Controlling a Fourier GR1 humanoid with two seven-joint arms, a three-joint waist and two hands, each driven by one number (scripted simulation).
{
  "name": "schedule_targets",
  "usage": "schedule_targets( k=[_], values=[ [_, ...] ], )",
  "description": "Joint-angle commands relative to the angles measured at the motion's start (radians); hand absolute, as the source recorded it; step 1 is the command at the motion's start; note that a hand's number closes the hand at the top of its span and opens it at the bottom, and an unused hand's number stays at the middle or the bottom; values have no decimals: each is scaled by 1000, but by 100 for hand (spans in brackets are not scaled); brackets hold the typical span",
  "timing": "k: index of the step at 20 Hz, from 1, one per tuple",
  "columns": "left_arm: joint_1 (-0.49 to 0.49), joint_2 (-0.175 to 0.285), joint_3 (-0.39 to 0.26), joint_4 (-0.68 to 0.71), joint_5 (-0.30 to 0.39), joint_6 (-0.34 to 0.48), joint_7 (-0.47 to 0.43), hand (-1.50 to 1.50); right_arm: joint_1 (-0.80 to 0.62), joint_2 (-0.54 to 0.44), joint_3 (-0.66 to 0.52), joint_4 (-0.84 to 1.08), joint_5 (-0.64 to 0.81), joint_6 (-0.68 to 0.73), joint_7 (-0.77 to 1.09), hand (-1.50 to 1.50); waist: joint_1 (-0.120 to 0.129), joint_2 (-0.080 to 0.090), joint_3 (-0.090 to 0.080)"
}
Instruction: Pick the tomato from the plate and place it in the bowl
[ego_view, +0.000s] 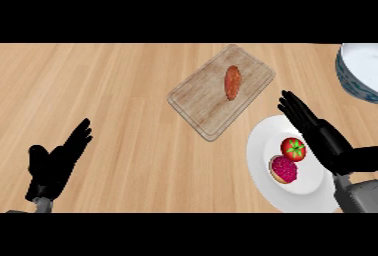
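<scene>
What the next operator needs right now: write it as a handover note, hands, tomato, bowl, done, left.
Left hand: open, resting at lower left, holding nothing.
Right hand: open, fingers straight, above the right side of the plate, beside the tomato, not gripping it.
Tomato: on the plate, next to a pink-topped item.
Bowl: upper right corner, partly out of view.
Done: nothing yet.
Left: grasp tomato, carry it to bowl, release.

You see the tomato (294, 148) on the white plate (260, 145), touching a pink-topped doughnut (284, 169). Your right hand (319, 132) hangs straight-fingered just right of the tomato. Your left hand (55, 162) rests open at lower left. A cutting board (210, 102) carries a reddish oblong food (232, 82). The bowl (353, 82) sits at the far right.
</scene>
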Motion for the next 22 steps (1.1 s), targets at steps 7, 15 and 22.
schedule_targets(
  k=[7,15,22],
  values=[
    [-92,-100,1,-66,-49,81,-77,0,-78,-259,91,5,514,-138,29,150,-77,-38,-45],
    [-113,-184,-20,-54,-103,139,-143,0,312,160,-18,-109,354,-490,-458,-150,-80,4,-14],
    [-172,-190,12,-37,-100,106,-83,0,351,44,-68,-363,516,-610,-133,-150,-64,5,-17]
  ],
)
